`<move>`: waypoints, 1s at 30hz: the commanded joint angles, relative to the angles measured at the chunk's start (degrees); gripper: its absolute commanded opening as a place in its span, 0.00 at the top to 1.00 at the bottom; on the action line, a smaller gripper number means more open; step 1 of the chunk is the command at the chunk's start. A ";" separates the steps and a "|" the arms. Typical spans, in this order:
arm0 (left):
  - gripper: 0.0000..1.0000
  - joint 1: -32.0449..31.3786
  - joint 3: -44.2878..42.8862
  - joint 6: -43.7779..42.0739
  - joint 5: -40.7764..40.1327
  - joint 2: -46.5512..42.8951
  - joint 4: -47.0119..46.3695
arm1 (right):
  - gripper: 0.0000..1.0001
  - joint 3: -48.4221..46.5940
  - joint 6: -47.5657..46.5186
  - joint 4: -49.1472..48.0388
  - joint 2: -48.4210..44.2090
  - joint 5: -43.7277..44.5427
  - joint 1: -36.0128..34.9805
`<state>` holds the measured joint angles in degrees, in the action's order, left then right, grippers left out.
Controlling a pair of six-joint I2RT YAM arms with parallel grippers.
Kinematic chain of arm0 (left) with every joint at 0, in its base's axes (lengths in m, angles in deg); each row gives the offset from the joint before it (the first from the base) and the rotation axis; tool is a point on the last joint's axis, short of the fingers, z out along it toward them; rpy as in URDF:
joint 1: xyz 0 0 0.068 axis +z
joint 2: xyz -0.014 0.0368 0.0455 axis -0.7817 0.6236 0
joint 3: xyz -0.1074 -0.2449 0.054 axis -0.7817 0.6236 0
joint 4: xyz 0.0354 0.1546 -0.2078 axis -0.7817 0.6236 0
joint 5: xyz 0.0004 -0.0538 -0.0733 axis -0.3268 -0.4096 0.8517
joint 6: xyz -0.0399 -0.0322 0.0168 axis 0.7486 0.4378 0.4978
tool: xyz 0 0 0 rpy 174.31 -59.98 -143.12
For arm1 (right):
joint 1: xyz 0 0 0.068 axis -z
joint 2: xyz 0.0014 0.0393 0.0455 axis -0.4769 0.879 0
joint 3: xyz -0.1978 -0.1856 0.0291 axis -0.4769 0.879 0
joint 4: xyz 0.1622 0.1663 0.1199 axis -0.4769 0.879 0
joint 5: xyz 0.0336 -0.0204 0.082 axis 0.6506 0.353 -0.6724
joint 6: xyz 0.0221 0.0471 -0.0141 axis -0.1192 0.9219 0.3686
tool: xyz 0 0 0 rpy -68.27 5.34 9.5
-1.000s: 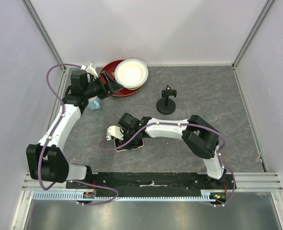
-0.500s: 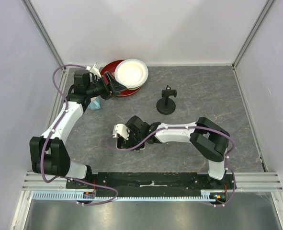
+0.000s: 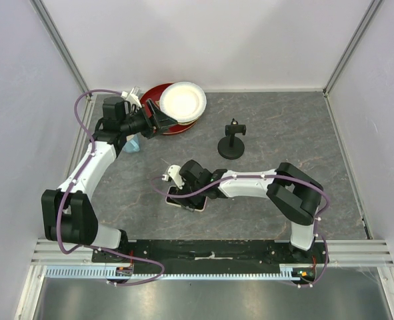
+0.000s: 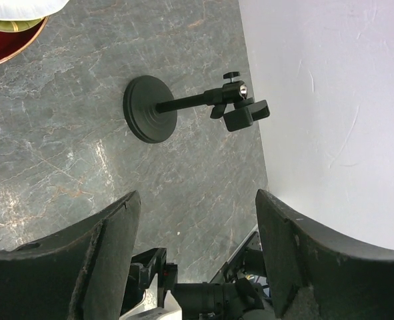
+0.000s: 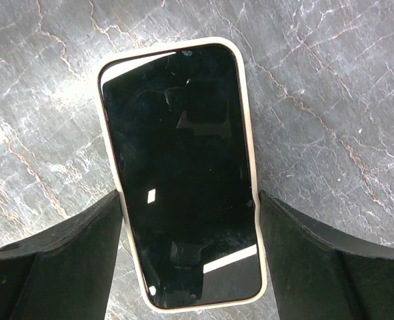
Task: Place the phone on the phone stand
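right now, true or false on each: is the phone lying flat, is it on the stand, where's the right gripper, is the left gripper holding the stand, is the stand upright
1. The phone lies flat on the table, screen up. True.
2. The phone sits on the phone stand. False: the stand's bracket is bare and the phone is on the table, apart from the stand.
3. The right gripper has one finger on each side of the phone. True.
4. The left gripper holds the phone stand. False: it is open and empty, and the stand is apart from it.
5. The phone stand is upright on its round base. True.
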<state>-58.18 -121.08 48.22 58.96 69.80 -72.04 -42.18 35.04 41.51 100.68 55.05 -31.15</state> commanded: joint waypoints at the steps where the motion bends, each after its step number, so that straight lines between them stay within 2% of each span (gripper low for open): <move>1: 0.24 0.26 0.18 1.83 2.12 -0.39 -2.46 | 0.30 -0.93 4.40 13.40 5.38 2.78 -1.01; 4: 0.24 0.26 0.35 1.83 2.20 -0.83 -2.81 | 0.16 -4.27 4.14 17.61 7.92 6.64 -2.15; 7: 0.24 0.26 0.44 1.74 2.03 -1.01 -2.81 | 0.08 -8.14 3.70 22.70 11.00 9.47 -2.85; 8: 0.24 0.26 0.44 1.66 1.94 -0.92 -2.89 | 0.02 -9.19 2.91 24.12 11.97 9.65 -3.11; 11: 0.24 0.26 0.53 1.65 1.76 -0.92 -2.90 | 0.02 -12.80 1.50 28.26 14.88 11.49 -3.82; 18: 0.25 0.35 0.44 1.57 1.94 -1.01 -2.90 | 0.05 -18.25 -3.33 33.27 16.90 8.16 -4.00; 21: 0.25 0.26 0.36 1.57 1.94 -1.18 -2.89 | 0.17 -19.74 -4.48 35.38 18.31 8.42 -4.00; 22: 0.25 0.26 0.44 1.57 1.85 -1.10 -2.90 | 0.27 -19.75 -4.91 35.82 18.83 8.42 -4.00; 24: 0.25 0.26 0.44 1.48 1.85 -0.92 -2.90 | 0.36 -19.75 -5.27 35.65 19.19 8.51 -3.91; 25: 0.25 0.26 0.44 1.48 1.85 -0.83 -2.90 | 0.52 -19.75 -5.01 35.22 19.45 8.60 -4.00; 27: 0.25 0.26 0.44 1.48 1.94 -0.57 -2.90 | 0.68 -19.92 -4.66 34.69 19.89 8.69 -3.82; 28: 0.25 0.35 0.44 1.48 1.94 -0.48 -2.90 | 0.86 -20.10 -4.31 34.42 20.15 8.51 -3.73; 29: 0.25 0.35 0.36 1.48 2.03 -0.48 -2.90 | 0.96 -20.36 -4.04 34.07 20.16 7.47 -3.73; 30: 0.25 0.26 0.44 1.57 2.12 -0.39 -2.90 | 1.00 -20.54 -4.04 34.16 20.16 6.67 -3.38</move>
<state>-58.18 -120.79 48.41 59.27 69.80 -72.50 -66.39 32.15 68.53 113.38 61.06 -34.34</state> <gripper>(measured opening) 0.757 0.592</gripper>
